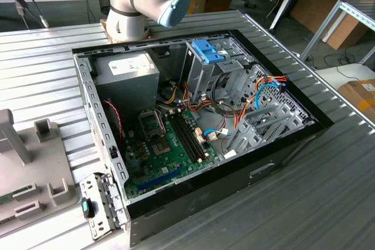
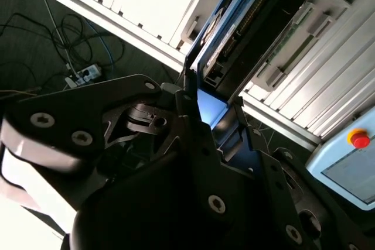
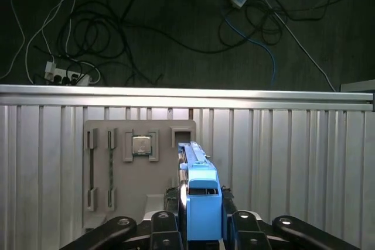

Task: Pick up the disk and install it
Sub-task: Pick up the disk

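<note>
The disk [image 3: 202, 209] is seen edge-on in both wrist views, a thin drive framed by a blue plastic carrier [image 2: 210, 108]. My gripper [image 3: 202, 229] is shut on it, with a dark finger [image 3: 166, 226] on each side of the carrier. It hangs in the air well above the ribbed metal table [image 3: 281, 162]. The open computer case [image 1: 281, 144] lies on its side in the exterior view. Its grey drive cage [image 1: 220, 71] carries a small bare blue bracket [image 1: 208, 50].
Below the gripper lies a grey fixture plate [image 3: 117, 203] holding a processor chip [image 3: 140, 144]; the plate [image 1: 29, 168] sits at the exterior view's left. Cables and power strips [image 3: 64, 74] lie on the floor past the table edge. A pendant with a red button [image 2: 358, 139] is nearby.
</note>
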Tool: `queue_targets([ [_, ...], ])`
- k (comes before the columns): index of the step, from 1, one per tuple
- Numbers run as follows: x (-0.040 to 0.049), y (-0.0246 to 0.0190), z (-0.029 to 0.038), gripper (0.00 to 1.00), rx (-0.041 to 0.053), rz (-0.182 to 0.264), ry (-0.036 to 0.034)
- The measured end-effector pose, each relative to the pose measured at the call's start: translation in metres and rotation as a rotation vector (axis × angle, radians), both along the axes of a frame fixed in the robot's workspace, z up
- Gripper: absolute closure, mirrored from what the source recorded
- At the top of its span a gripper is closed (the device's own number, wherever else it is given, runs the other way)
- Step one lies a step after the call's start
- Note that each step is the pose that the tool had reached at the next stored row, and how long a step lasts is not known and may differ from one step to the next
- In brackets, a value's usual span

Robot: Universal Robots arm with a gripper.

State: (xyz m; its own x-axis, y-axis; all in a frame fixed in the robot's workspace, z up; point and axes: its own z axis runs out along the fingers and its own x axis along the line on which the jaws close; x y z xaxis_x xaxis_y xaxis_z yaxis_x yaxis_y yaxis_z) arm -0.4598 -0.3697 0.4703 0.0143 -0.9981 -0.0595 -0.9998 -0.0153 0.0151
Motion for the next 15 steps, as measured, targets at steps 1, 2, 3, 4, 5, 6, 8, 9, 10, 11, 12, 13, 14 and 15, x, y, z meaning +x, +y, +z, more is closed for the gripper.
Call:
queue_targets([
  [1, 0.0000, 0.0000, 0.0065, 0.64, -0.0001, 0.000, 0.0002],
  [2, 0.0000, 0.0000, 0.0119, 0.64, 0.0000, 0.000, 0.0001],
  [3, 0.0000, 0.0000, 0.0150, 0.64, -0.0001, 0.000, 0.0002],
  [4, 0.0001, 0.0000, 0.0183, 0.64, -0.0002, 0.000, 0.0004],
  [5, 0.0001, 0.0000, 0.0222, 0.64, -0.0001, 0.000, 0.0003],
  [6, 0.0000, 0.0000, 0.0295, 0.64, -0.0001, 0.000, 0.0003],
  [8, 0.0000, 0.0000, 0.0319, 0.64, -0.0001, 0.000, 0.0002],
  [9, 0.0000, 0.0000, 0.0323, 0.64, -0.0001, 0.000, 0.0002],
  [10, 0.0000, 0.0000, 0.0323, 0.64, 0.0000, 0.000, 0.0001],
  [11, 0.0000, 0.0000, 0.0323, 0.64, 0.0000, 0.000, 0.0000],
  [12, 0.0000, 0.0000, 0.0324, 0.64, 0.0000, 0.000, 0.0001],
  [13, 0.0000, 0.0000, 0.0324, 0.64, -0.0001, 0.000, 0.0002],
  [14, 0.0000, 0.0000, 0.0324, 0.64, -0.0001, 0.000, 0.0001],
  [15, 0.0000, 0.0000, 0.0324, 0.64, 0.0000, 0.000, 0.0001],
])
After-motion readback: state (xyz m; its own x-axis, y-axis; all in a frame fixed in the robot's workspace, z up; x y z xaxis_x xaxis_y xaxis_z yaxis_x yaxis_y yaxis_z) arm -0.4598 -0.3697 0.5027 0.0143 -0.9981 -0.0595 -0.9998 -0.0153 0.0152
